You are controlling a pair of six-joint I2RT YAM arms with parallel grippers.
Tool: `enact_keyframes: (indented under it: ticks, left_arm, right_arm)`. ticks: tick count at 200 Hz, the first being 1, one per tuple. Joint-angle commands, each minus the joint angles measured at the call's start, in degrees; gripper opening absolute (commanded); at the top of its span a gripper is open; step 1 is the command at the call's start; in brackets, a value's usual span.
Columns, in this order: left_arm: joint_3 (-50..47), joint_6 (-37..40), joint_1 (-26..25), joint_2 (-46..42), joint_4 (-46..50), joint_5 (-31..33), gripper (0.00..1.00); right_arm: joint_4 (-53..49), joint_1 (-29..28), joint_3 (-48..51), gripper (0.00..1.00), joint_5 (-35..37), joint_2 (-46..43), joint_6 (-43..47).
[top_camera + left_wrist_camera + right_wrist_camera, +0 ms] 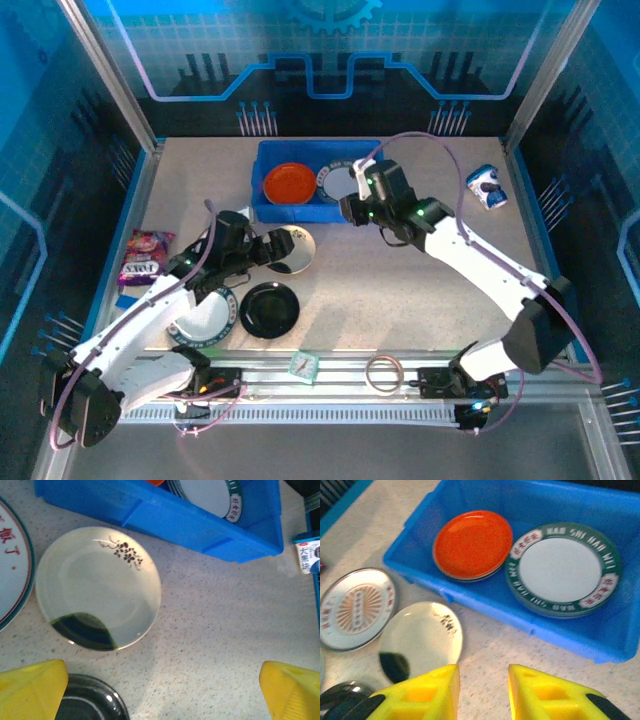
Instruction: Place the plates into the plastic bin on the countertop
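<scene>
The blue plastic bin (300, 212) (485, 607) (150, 515) stands at the back of the countertop (420, 290). Inside it lie an orange-red plate (290, 183) (472, 544) and a stack of white plates with green lettered rims (338, 180) (564, 570) (210, 495). In front of the bin lie a cream plate (297, 247) (97, 587) (420, 637), a sunburst plate (356, 608) (10, 565), a black plate (268, 308) (87, 702) and a dark-rimmed white plate (205, 320). My left gripper (272, 246) (162, 690) hangs wide open beside the cream plate. My right gripper (352, 207) (484, 690) hovers open and holds nothing at the bin's front wall.
A purple snack bag (145, 258) lies at the left edge. A small blue-and-white carton (487, 187) (307, 555) sits at the right. A ring of tape (383, 374) and a small teal object (304, 365) rest on the near rail.
</scene>
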State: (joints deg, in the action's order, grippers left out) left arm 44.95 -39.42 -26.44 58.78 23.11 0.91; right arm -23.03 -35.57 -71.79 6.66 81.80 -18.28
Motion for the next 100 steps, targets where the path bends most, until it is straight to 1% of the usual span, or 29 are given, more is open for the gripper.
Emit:
enact_keyframes:
  ticks: [1,11,28,46,59,74,100]
  left_arm:
    - [0.54,1.15,-0.44,-3.10,6.10,1.40,0.99]
    - [0.18,0.78,-0.47,-4.44,7.50,0.91,0.99]
    - [-0.29,0.14,-0.48,-6.30,10.41,0.42,0.98]
    - [-0.98,-0.24,-0.55,-8.33,13.07,-0.03,0.97]
    - [-1.70,-0.37,-0.47,-9.93,14.43,-0.14,0.97]
    - [-3.10,-1.17,-0.54,-11.58,15.23,-0.65,0.96]
    - [-7.96,-3.90,-0.55,-14.74,12.42,-2.93,0.96]
  right_arm:
    - [3.10,-0.90,4.99,0.28,-11.38,-2.84,-5.35]
    - [3.68,-0.98,7.06,0.26,-15.75,-3.09,-7.49]
    - [6.68,-1.23,10.75,0.26,-24.33,-2.68,-11.27]
    - [9.33,-2.08,13.16,0.32,-31.89,-0.78,-13.25]
    - [9.69,-3.26,14.00,0.38,-33.97,0.82,-12.87]
    - [9.53,-4.68,14.50,0.39,-35.13,2.84,-12.17]
    - [9.59,-6.90,14.87,0.29,-36.70,6.80,-11.22]
